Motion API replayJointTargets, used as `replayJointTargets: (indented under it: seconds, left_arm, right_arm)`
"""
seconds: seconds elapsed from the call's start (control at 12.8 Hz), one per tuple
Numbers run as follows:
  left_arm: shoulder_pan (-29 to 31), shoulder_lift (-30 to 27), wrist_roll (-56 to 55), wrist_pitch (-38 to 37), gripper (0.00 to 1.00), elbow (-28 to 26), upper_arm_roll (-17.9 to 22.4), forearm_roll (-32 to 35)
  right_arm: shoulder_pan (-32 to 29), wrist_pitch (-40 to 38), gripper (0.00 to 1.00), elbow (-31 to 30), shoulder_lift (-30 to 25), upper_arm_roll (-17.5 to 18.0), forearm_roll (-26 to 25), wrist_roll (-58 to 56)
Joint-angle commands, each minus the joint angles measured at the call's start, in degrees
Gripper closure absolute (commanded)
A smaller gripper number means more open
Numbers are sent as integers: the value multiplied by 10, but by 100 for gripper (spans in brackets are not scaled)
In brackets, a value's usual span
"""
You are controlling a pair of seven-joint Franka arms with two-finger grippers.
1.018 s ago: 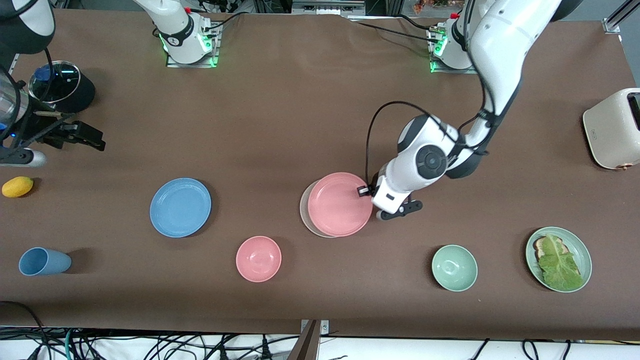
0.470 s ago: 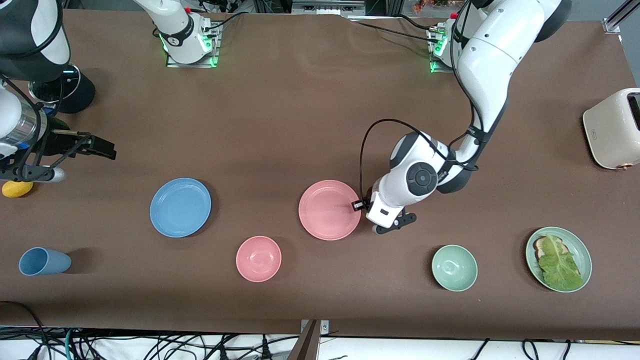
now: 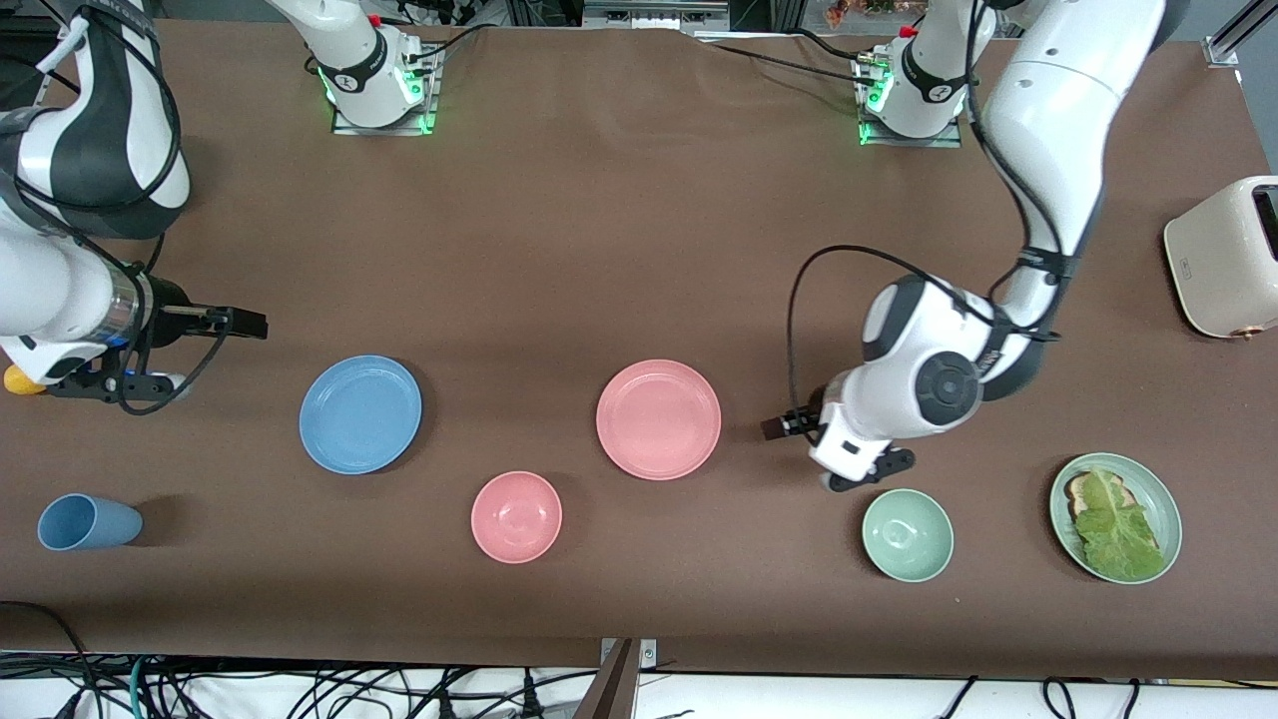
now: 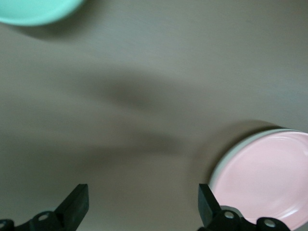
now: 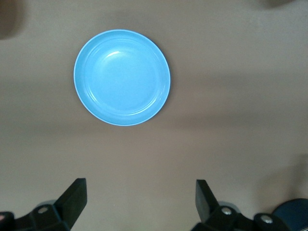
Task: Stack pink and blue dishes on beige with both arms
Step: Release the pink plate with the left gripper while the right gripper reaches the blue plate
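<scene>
The pink plate [image 3: 658,419] lies in the middle of the table on top of the beige plate [image 4: 225,161]. Only a thin pale rim of the beige plate shows, in the left wrist view, around the pink plate [image 4: 267,180]. My left gripper [image 3: 799,449] [image 4: 143,192] is open and empty, over bare table between the pink plate and the green bowl. The blue plate [image 3: 360,413] [image 5: 121,77] lies flat toward the right arm's end. My right gripper [image 3: 215,350] [image 5: 139,190] is open and empty, over bare table beside the blue plate.
A pink bowl [image 3: 516,516] and a blue cup [image 3: 88,522] sit near the front edge. A green bowl [image 3: 907,535] [image 4: 33,9] sits just below the left hand, and a pale green plate with lettuce [image 3: 1115,517] lies beside it. A toaster [image 3: 1223,257] stands at the left arm's end.
The left gripper lowered the pink plate squarely onto the beige one, let go and drew away toward the left arm's end. The right gripper moved closer to the blue plate.
</scene>
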Motion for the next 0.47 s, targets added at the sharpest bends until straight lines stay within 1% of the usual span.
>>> replayJointTargets:
  seconds: [0.0,0.08,0.24,0.39]
  left_arm:
    - [55,-19,81,-60,0,-5,-4,4]
    - [70,-24,88,-81,0,-5,-2,11]
    - [96,-41,91,-113,0,-5,14,14]
    - [117,-44,96,-131,0,-5,14,50]
  right_arm:
    - [-9,-5,0,9,2,0,-2,-5]
    - [-15,-4,0,9,10,0,-3,-5]
    - [-23,30,0,5,36,0,-5,-5]
    - [-26,68,0,1,70,0,-5,-5]
